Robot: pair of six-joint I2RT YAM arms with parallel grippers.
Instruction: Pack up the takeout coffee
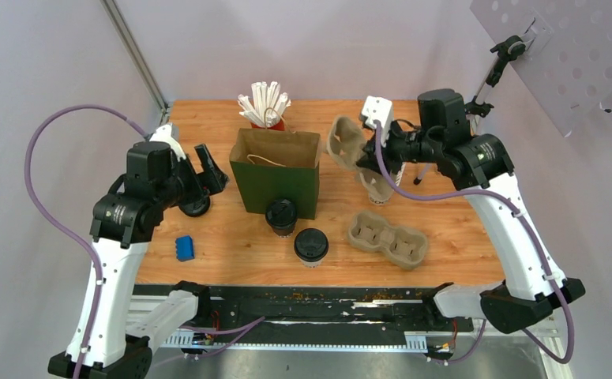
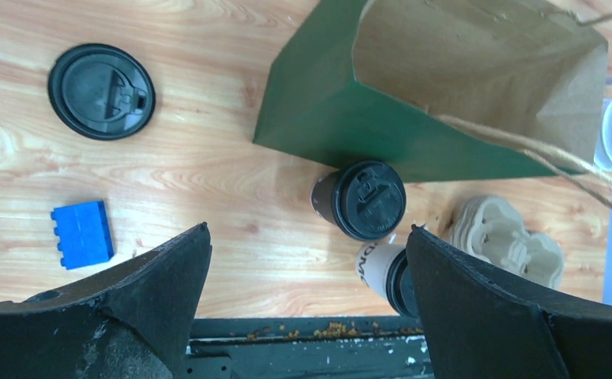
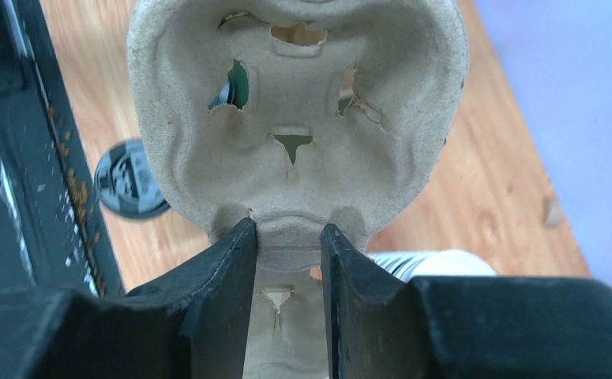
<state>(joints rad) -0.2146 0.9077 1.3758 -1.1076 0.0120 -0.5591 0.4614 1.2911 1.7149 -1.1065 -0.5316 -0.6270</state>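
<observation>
Two takeout coffee cups with black sip lids stand in front of the open green paper bag (image 1: 279,170). One cup (image 1: 281,215) is close against the bag and the other (image 1: 311,245) is nearer the front edge. The left wrist view shows the same cups (image 2: 369,199) (image 2: 380,272) below the bag (image 2: 342,118). My left gripper (image 1: 208,178) (image 2: 308,229) hovers open and empty, left of the bag. My right gripper (image 1: 369,154) (image 3: 289,229) is shut on the middle ridge of a pulp cup carrier (image 1: 348,140) (image 3: 298,103), held tilted in the air right of the bag.
A second pulp carrier (image 1: 387,238) lies flat at front right. A loose black lid (image 1: 196,208) (image 2: 101,91) and a blue block (image 1: 184,248) (image 2: 83,233) lie at left. A red cup of straws (image 1: 267,106) stands behind the bag. Stacked white cups (image 3: 437,260) sit under the right gripper.
</observation>
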